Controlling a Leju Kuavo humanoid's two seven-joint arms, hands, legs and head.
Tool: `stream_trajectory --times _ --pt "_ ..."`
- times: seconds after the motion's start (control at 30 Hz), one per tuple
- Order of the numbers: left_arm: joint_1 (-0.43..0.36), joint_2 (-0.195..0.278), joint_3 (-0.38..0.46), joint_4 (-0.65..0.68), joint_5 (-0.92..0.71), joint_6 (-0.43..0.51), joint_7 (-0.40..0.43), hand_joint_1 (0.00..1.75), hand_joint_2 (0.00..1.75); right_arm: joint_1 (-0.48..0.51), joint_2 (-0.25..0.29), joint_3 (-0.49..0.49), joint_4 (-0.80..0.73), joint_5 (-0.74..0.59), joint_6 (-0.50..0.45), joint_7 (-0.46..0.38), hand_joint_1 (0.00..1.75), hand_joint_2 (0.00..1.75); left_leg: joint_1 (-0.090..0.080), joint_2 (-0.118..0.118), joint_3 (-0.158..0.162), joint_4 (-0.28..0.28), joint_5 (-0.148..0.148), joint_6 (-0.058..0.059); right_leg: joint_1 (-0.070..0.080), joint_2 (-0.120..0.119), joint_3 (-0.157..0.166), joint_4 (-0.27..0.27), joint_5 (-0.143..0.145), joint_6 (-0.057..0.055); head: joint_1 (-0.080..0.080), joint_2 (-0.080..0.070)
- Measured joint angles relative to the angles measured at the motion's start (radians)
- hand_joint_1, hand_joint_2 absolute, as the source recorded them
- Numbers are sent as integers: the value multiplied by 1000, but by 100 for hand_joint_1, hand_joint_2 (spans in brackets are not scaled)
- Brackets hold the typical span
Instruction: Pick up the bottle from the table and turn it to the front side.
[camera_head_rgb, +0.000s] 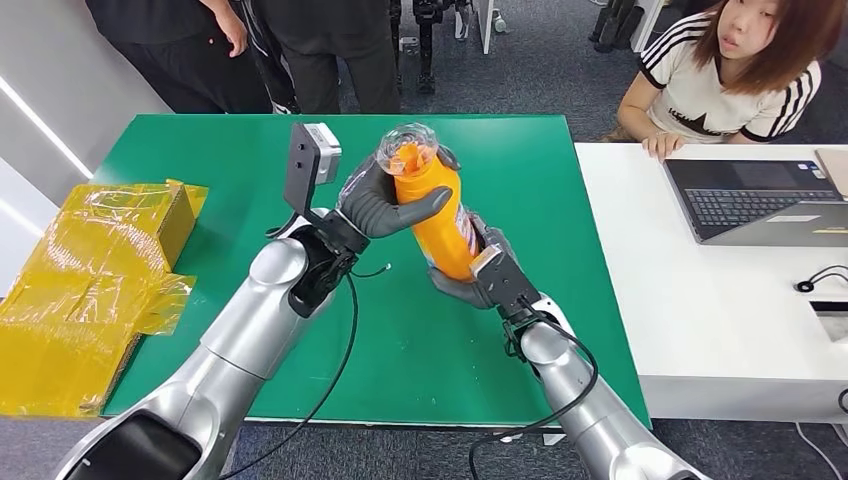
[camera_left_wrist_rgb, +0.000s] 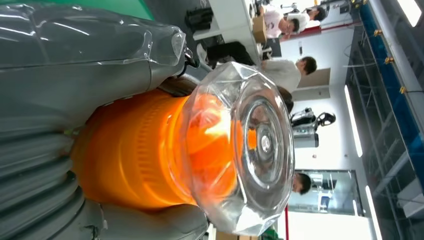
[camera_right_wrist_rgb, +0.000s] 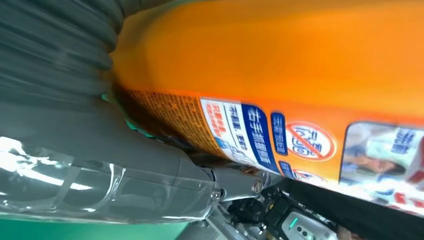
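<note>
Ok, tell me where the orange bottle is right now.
In the head view the orange bottle is lifted above the middle of the green table, tilted, with the left hand gripping its upper part and the right hand holding its base.

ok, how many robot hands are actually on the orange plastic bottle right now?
2. The left hand grips the orange plastic bottle just below its clear cap; the right hand holds its lower end, above the green table.
</note>
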Motion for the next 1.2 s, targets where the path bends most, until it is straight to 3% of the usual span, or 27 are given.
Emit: stream_trajectory --times 0.33,0.8,1.2 --pt "4 1 1 15 -8 -4 -20 175 175 25 -3 -40 -23 -13 5 -5 0 175 0 0 0 0 0 0 0 0 0 0 0 0 0 0" --pt "12 52 21 65 -39 6 -32 175 175 258 -88 -131 -300 -48 -9 -22 0 175 0 0 0 0 0 0 0 0 0 0 0 0 0 0" --pt "6 74 22 70 -145 112 -34 175 175 405 -139 -176 -529 -15 -52 -2 0 175 0 0 -1 0 -1 0 0 0 0 0 0 0 0 0"
